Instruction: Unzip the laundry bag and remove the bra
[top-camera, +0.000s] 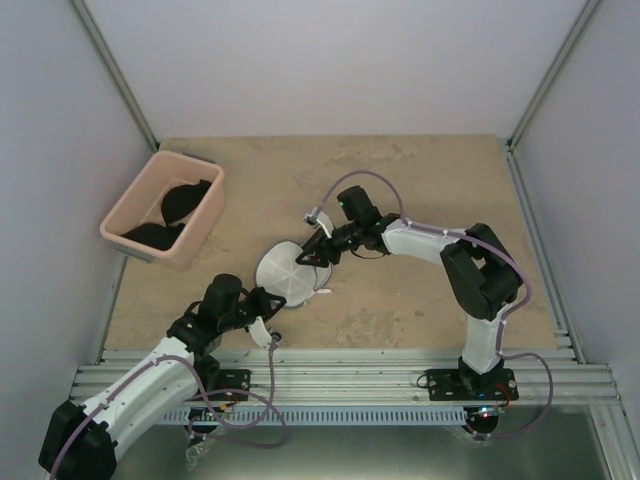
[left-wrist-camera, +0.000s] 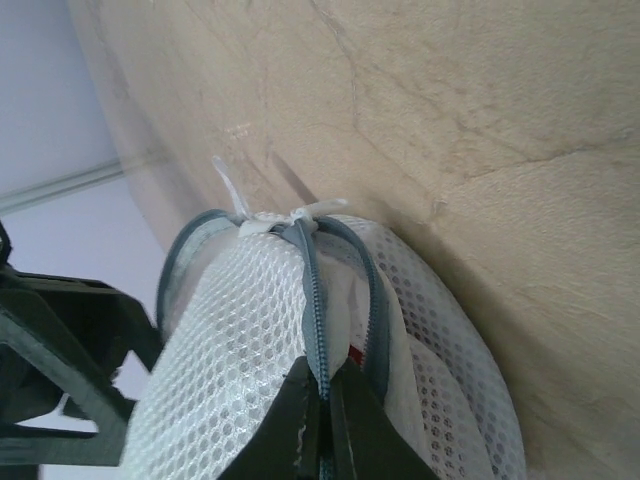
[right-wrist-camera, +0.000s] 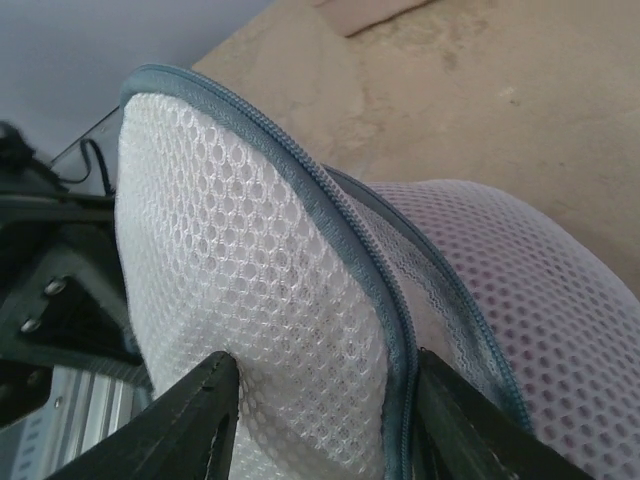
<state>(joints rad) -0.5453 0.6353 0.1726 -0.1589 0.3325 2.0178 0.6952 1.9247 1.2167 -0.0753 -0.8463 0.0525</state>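
Clamping the dark zipper rim at the near edge of the laundry bag (top-camera: 288, 272), the left tool (left-wrist-camera: 325, 405) has its fingers together on the zipper tape. At the bag's far side the right tool (right-wrist-camera: 325, 375) has its fingers apart, astride the raised edge of the mesh lid; cannot tell whether they pinch it. Bag lies on the worktop (top-camera: 430, 180) between both tools. Inside it, the bra (left-wrist-camera: 355, 352) shows as a red sliver just beyond the left tool's tips.
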